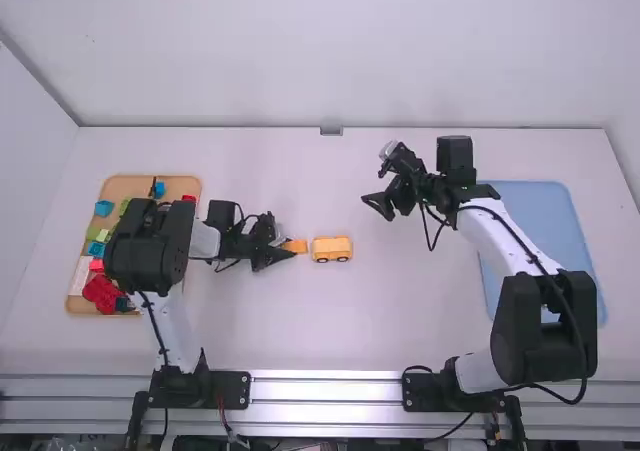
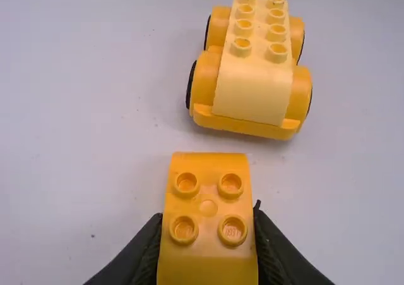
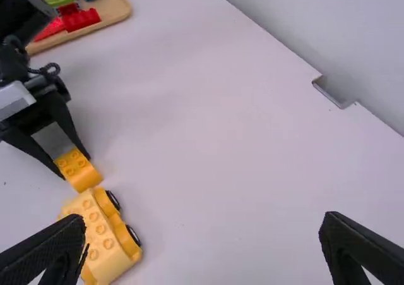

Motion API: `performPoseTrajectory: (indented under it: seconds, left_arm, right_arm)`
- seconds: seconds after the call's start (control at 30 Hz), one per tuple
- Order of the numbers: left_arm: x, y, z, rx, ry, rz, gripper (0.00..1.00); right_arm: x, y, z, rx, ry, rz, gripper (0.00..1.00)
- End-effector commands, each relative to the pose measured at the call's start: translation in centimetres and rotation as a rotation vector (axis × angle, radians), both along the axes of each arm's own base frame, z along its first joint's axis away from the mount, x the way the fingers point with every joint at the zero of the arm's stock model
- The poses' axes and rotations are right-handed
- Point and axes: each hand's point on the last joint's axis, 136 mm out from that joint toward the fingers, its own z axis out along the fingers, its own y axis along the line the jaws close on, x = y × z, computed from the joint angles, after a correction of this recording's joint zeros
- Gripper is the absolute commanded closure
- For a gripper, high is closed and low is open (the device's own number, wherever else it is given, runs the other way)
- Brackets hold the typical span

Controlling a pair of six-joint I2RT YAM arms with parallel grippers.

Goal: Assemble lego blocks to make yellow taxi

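Yellow taxi body (image 1: 332,248) is what I'm watching, and it sits on the table near the middle of my high view. Biggest of all is that white table (image 1: 350,336). Across it run my two arms: the left arm (image 1: 170,321) extends beside and over the wooden tray, with its forearm turned in toward the middle, and the right arm (image 1: 545,331) reaches up the table over part of the blue tray (image 1: 535,206). That blue tray lies flat at the right side. The wooden tray (image 1: 125,184), at the left side, carries red blocks (image 1: 102,293), green blocks (image 1: 97,234) and blue blocks (image 1: 104,208), partly hidden from me by the arm. My right gripper (image 1: 380,199) hangs up and to the right of the body, its two fingers spread wide around nothing. My left gripper (image 1: 290,247) is low, just left of the body, pinching an orange block (image 2: 208,200) between its fingers. The taxi body stands upright on its wheels, with a pale yellow brick on an orange base, and the left wrist view shows a gap between it and the pinched block. Smallest are the studs, eight atop the body and four facing up on that block.
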Motion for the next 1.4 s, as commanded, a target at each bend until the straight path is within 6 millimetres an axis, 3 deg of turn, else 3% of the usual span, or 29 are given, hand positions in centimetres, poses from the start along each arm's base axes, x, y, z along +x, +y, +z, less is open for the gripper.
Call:
performPoseTrajectory:
  seconds: [0.0,0.13,0.33,0.43,0.57,0.67,0.87,1.07,1.37]
  left_arm:
    - [0.5,0.7,0.7,0.048,0.022,0.046,0.85]
    - [0.1,0.7,4.0,0.065,-0.025,0.009,0.89]
    - [0.2,1.1,9.0,0.126,-0.104,0.021,0.89]
    - [0.3,0.9,9.9,0.113,-0.132,0.013,0.89]
    - [-0.3,0.4,10.4,0.065,-0.120,-0.011,0.90]
    - [-0.7,0.0,10.6,0.041,-0.110,-0.027,0.91]
    - [-1.4,-1.4,10.3,0.046,-0.106,-0.068,0.92]
    - [-1.9,-2.9,10.0,0.074,-0.119,-0.104,0.93]
    - [-2.2,-3.4,9.5,0.105,-0.113,-0.115,0.96]
  right_arm:
    - [0.3,-0.8,-0.5,-0.039,0.002,-0.041,0.01]
    - [-1.5,-0.3,-1.9,-0.034,0.034,0.028,0.01]
    - [-5.7,1.4,-6.0,0.069,-0.144,0.205,0.01]
    - [-7.8,2.2,-6.8,0.130,-0.195,0.243,0.01]
    - [-8.4,3.0,-8.1,0.154,-0.175,0.250,0.01]
    - [-7.6,3.9,-10.0,0.153,-0.120,0.270,0.01]
    - [-7.8,6.3,-11.9,0.238,-0.201,0.514,0.01]
    - [-6.7,7.7,-14.1,0.321,-0.117,0.563,0.01]
    - [-7.5,8.1,-17.1,0.246,-0.116,0.569,0.01]
